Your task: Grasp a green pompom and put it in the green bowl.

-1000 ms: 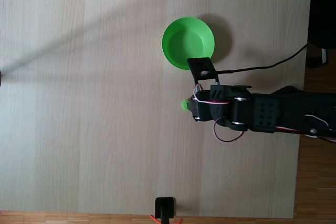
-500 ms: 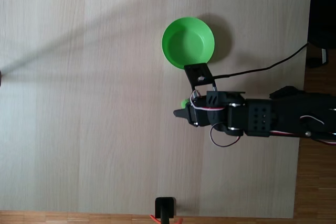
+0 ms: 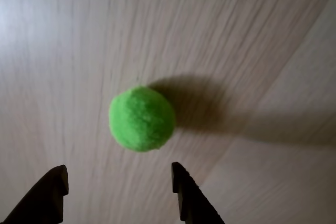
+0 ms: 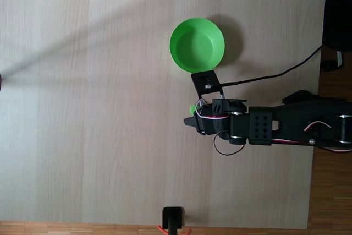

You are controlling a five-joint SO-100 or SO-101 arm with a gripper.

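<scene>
Gripper (image 3: 118, 174) spread open just short of green pompom (image 3: 142, 118); pompom resting on table (image 3: 63, 35), untouched, near green bowl (image 4: 197, 44).

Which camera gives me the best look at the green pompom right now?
The wrist view: the green pompom sits whole and unobstructed on the table, just ahead of the open claw. In the fixed view only a green sliver peeks out beside the arm.
</scene>
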